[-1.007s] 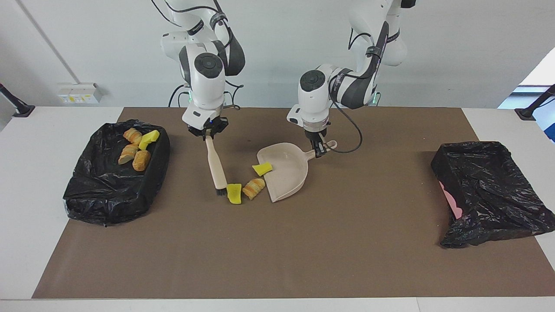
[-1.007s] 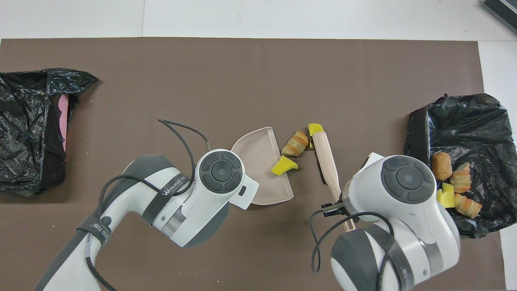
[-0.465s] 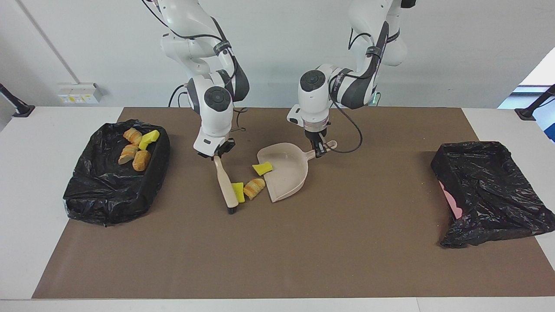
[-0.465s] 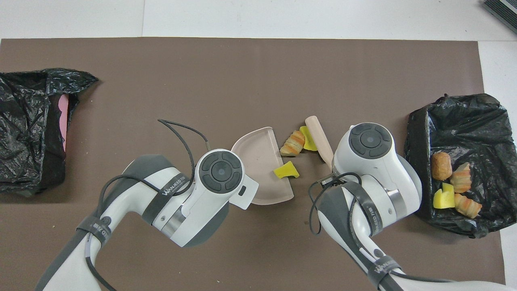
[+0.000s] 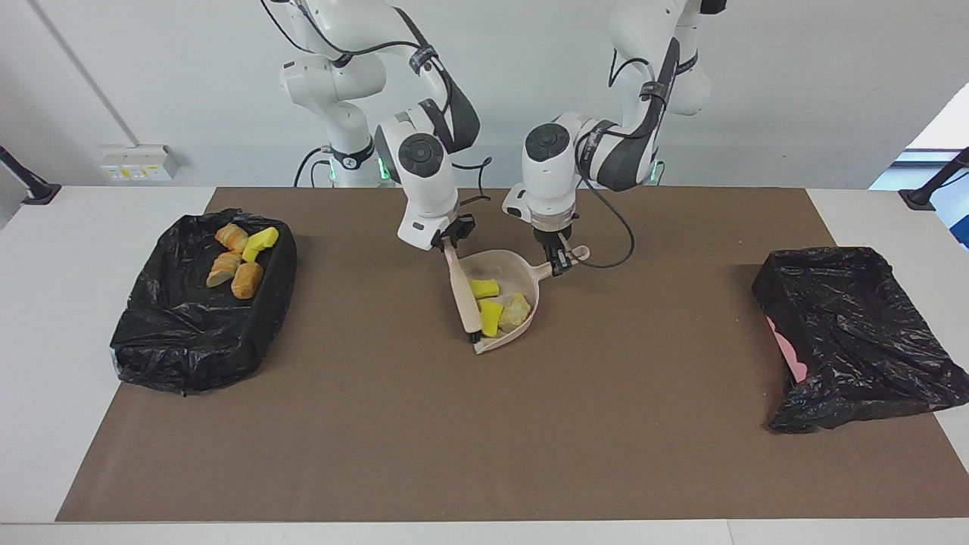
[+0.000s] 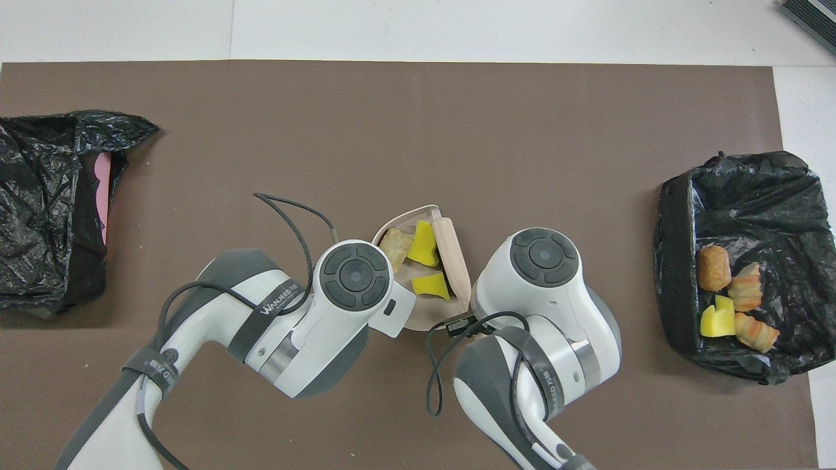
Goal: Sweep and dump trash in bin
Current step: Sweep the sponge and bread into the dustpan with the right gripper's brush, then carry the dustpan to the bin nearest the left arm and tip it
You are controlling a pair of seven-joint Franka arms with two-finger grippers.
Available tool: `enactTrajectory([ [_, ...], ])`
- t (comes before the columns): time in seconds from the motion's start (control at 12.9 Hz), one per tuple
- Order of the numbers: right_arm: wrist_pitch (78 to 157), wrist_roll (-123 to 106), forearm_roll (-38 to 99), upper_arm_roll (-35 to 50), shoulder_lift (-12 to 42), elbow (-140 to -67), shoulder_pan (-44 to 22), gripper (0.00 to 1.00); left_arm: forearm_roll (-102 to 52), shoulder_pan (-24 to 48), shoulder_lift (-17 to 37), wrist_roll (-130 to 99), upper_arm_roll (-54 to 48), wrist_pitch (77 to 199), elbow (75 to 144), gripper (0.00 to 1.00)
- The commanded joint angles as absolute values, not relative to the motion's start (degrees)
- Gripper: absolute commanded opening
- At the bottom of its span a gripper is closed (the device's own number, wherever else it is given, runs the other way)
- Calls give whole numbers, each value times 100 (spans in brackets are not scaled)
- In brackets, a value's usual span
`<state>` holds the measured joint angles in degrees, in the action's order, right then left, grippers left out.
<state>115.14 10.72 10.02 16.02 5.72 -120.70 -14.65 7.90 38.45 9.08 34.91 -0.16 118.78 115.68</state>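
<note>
The beige dustpan (image 5: 501, 264) lies on the brown mat at mid-table and also shows in the overhead view (image 6: 426, 317). My left gripper (image 5: 559, 263) is shut on its handle. My right gripper (image 5: 448, 241) is shut on the beige brush (image 5: 463, 291), which lies across the pan's open mouth and also shows in the overhead view (image 6: 449, 238). Three trash chunks lie in the pan: two yellow (image 5: 483, 288) (image 5: 490, 317) and one tan. In the overhead view they are the two yellow chunks (image 6: 424, 243) (image 6: 431, 285) and the plain tan chunk (image 6: 394, 243). Both grippers are hidden under their wrists there.
A bin lined with a black bag (image 5: 189, 356) stands at the right arm's end and holds several sponge chunks (image 5: 235, 261); it also shows in the overhead view (image 6: 679, 261). A second black-bagged bin (image 5: 848, 333) with pink showing stands at the left arm's end.
My right gripper swept the brush toward the left arm's end, up to the dustpan's mouth. The three chunks on the mat went into the pan. The left gripper and dustpan stayed put.
</note>
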Motion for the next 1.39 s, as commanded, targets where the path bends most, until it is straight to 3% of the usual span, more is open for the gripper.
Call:
enactTrajectory([
  [0.0, 11356, 1230, 1169, 1617, 431, -12120, -1406, 0, 914, 3771, 712, 3551, -9, 12032, 11839, 0],
  [0.39, 10391, 1518, 1116, 1573, -262, -12032, -1318, 0, 914, 3665, 747, 3595, -9, 12076, 11769, 0],
  [0.62, 10125, 2895, 1055, 1643, -649, -12119, -1493, 0, 914, 3508, 703, 3856, 9, 12032, 11646, 0],
  [1.01, 10492, 3524, 1124, 1661, -1466, -13023, -2371, 0, 914, 2306, 20, 5437, -9, 11725, 11610, 0],
  [1.32, 11258, 4122, 1151, 1670, -1336, -13463, -3031, 0, 783, 1146, -281, 7290, 26, 11689, 11418, 0],
])
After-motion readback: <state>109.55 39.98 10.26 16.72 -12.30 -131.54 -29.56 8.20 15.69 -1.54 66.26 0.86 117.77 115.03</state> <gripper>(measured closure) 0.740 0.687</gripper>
